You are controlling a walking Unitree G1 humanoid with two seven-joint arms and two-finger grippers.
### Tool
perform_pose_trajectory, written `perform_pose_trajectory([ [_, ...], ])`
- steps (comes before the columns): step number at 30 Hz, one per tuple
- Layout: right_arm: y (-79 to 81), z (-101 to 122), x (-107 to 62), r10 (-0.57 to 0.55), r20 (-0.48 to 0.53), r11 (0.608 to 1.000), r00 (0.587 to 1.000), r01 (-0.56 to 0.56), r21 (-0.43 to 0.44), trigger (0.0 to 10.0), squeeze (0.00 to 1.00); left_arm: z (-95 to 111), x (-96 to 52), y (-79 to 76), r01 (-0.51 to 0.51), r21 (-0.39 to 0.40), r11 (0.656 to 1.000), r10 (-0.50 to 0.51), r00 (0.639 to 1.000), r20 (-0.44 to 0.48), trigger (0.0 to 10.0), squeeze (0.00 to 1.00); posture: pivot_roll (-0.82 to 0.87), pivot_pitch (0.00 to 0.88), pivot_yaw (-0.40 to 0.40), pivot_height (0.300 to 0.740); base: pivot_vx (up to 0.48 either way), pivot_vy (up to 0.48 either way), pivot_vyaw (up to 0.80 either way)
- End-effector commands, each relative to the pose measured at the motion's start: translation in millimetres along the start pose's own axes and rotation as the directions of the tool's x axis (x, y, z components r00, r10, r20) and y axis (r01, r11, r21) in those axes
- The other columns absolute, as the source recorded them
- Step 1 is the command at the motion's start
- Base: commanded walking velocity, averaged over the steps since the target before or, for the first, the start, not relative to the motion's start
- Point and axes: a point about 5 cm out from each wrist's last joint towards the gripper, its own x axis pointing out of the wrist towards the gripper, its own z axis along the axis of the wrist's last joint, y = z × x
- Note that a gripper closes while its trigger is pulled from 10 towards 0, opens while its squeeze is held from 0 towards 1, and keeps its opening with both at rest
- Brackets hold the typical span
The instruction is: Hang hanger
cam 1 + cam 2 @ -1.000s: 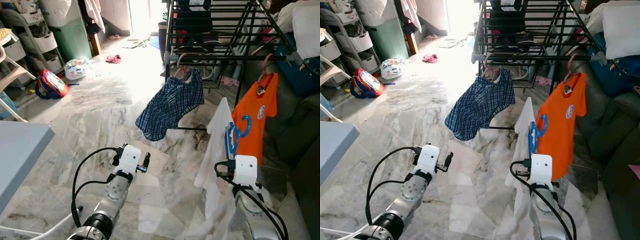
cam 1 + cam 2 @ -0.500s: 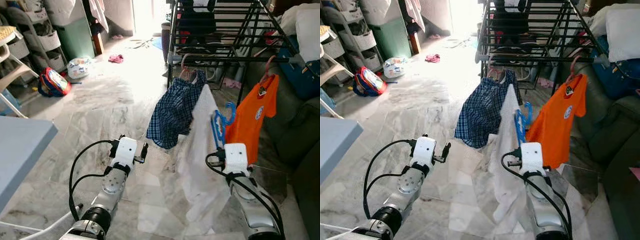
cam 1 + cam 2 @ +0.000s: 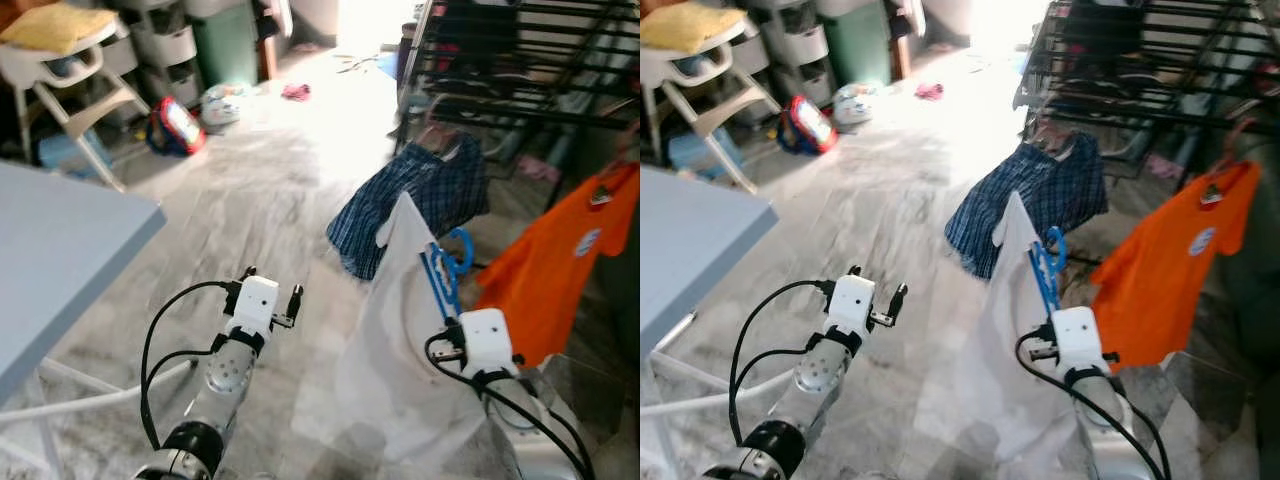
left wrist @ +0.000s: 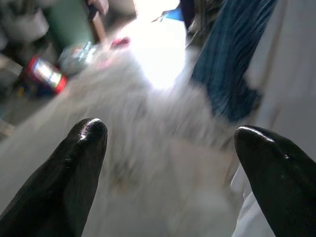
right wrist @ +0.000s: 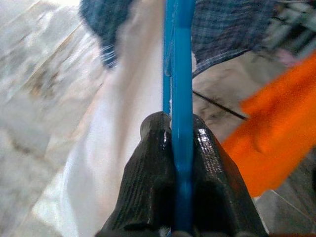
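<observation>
My right gripper [image 5: 177,143] is shut on a blue hanger [image 3: 443,274] that carries a white garment [image 3: 390,360]; the cloth drapes down beside the right arm. The hanger's hook [image 3: 461,245] points up, below and in front of the black drying rack [image 3: 520,60]. On the rack's lower bar hang a blue plaid shirt [image 3: 420,205] and an orange T-shirt [image 3: 560,260]. My left gripper [image 4: 168,148] is open, held out over the marble floor to the left of the white garment, with nothing between its fingers.
A light blue table [image 3: 50,260] stands at the left. A high chair [image 3: 75,70], storage bins and a colourful bag [image 3: 175,122] are at the back left. Small items lie on the marble floor [image 3: 250,200] near the bright doorway.
The camera has swung, so the rack and hung clothes sit farther right and the table looms larger. The right gripper still holds the hanger; the left gripper stays open.
</observation>
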Motion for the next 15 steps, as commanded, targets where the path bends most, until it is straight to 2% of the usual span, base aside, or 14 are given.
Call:
perform_pose_trajectory([
  [1, 0.3, 7, -2.9, 0.016, 0.038, 1.000, 0.999, -0.015, -0.012, 10.0, 0.00, 2, 0.8, -3.2, 0.016, -0.002, 1.000, -0.016, 1.000, 0.004, 10.0, 0.00, -0.02, 0.184, 0.012, 0.740, 0.000, 0.000, 0.47],
  [7, 7.0, 11, -3.7, 0.041, 0.052, 0.999, 0.998, -0.041, -0.012, 10.0, 0.00, 4, 1.0, -9.1, 0.050, -0.004, 0.999, -0.050, 0.999, 0.011, 10.0, 0.00, -0.02, 0.200, 0.021, 0.740, 0.000, 0.000, 0.65],
  [15, 12.9, 9, -8.8, 0.096, 0.048, 0.995, 0.994, -0.095, -0.034, 10.0, 0.00, 6, 2.1, -4.1, 0.032, -0.013, 0.999, -0.031, 0.999, 0.010, 10.0, 0.00, -0.01, 0.212, 0.019, 0.740, 0.000, 0.000, 0.80],
])
